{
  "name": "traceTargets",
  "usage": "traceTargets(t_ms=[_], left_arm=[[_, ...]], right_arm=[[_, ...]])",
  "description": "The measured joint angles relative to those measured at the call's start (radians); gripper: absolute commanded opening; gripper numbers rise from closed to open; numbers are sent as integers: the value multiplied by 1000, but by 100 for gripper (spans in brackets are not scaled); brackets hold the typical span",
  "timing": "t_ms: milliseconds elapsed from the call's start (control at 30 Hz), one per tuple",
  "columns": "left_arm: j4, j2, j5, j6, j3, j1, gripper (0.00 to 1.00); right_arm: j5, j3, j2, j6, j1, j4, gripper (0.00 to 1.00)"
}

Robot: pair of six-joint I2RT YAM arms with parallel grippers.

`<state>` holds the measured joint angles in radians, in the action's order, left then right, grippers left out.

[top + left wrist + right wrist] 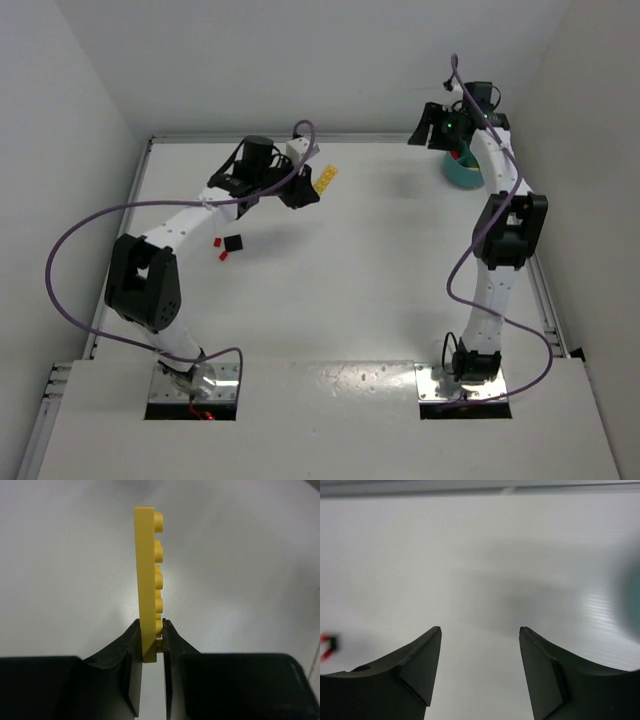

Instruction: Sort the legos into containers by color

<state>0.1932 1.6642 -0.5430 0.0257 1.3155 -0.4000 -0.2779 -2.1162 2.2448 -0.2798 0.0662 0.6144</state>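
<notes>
The teal bowl [466, 178] sits at far right of the surface [380, 270] — a red bit [458, 156] shows inside, compartment unclear. My left hand [151, 626] is clamped on the yellow lego [146, 570] — well left of the bowl. My right hand [480, 630] is apart, empty.

flat yellow studded plastic brick [147, 580]: smooth, faint sheen | my black left fingers [117, 655]: matt, plastic-looking | my black right fingers [415, 665]: matt | white table top [60, 580]: matt, finely ribbed | round teal bowl [457, 176]: smooth plastic

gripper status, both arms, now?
Left gripper: closed on a flat yellow plastic lego plate.
Right gripper: open, holding nothing.
</notes>
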Motion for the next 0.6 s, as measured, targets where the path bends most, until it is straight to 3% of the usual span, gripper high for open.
traceTargets(t_ms=[167,267,400,600], left_arm=[[-2,21,-161,-21,32,8,0],[-1,39,-252,-66,40,14,0],[-47,108,-400,-170,69,44,0],[-100,156,-516,-291,69,68,0]], right_arm=[[-455,152,-141,29,-3,10,69],[-651,230,-198,61,-10,27,69],[-825,283,-222,71,-21,34,70],[-965,303,-223,53,-25,23,70]])
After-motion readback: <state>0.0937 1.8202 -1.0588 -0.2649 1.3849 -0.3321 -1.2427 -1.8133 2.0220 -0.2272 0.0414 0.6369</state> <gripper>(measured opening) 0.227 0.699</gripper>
